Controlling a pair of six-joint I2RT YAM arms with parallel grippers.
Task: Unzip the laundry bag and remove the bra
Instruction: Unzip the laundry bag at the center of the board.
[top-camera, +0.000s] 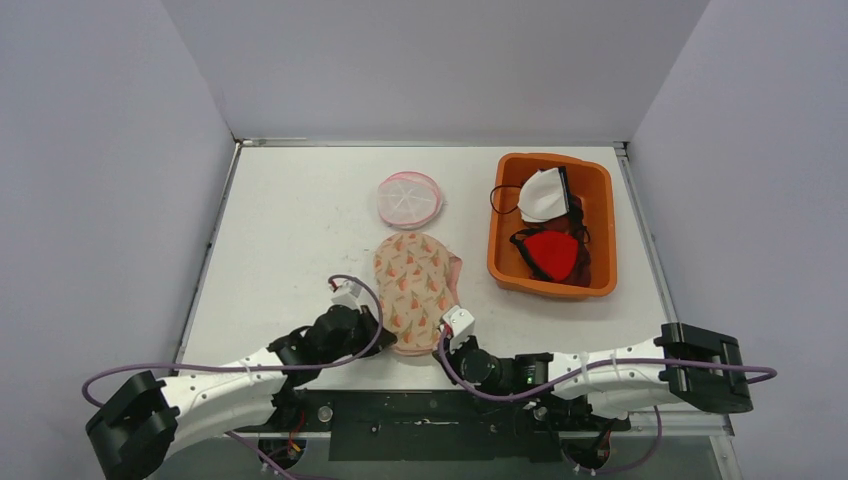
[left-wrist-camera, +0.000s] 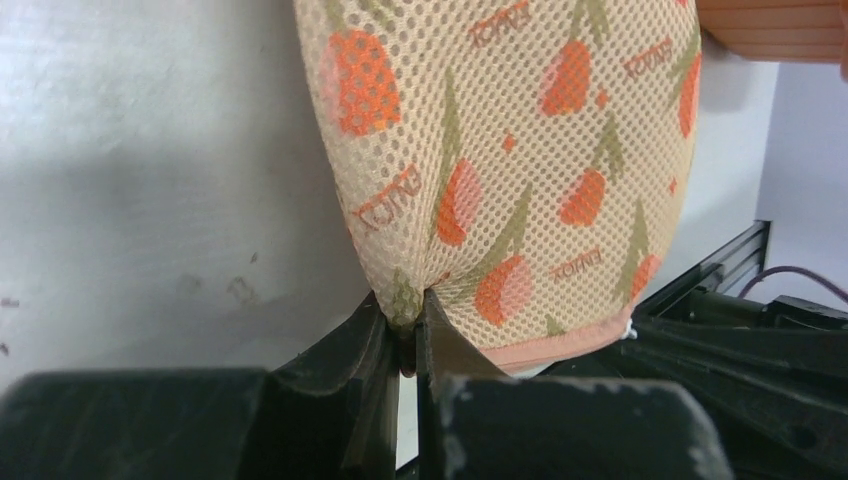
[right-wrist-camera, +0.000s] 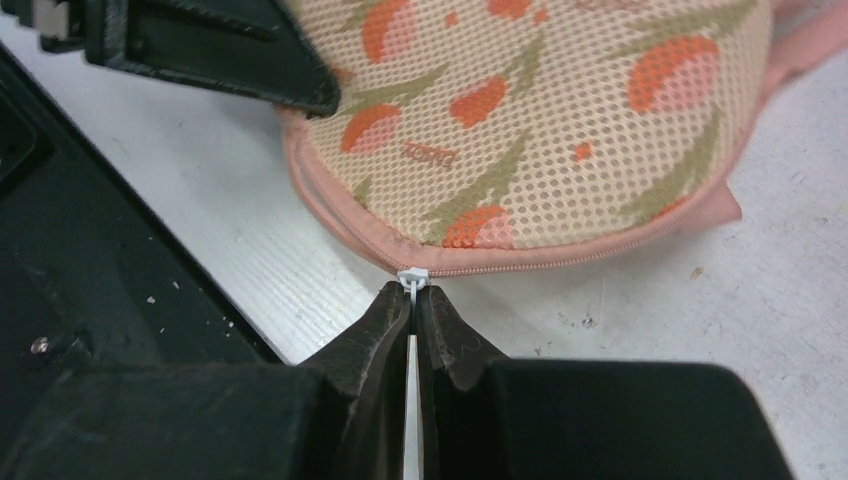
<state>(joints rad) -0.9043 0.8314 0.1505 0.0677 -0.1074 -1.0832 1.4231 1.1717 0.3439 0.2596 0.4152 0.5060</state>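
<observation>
Right wrist: right gripper pinches zipper pull of laundry bag.

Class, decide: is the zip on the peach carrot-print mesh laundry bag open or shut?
Shut, as far as visible: the pink zip runs closed from the white zipper pull, pinched by the right gripper.

Mesh-cloth laundry bag (pink fabric trim); zipper pull seemingly white plastic; table matt, scuffed.
</observation>
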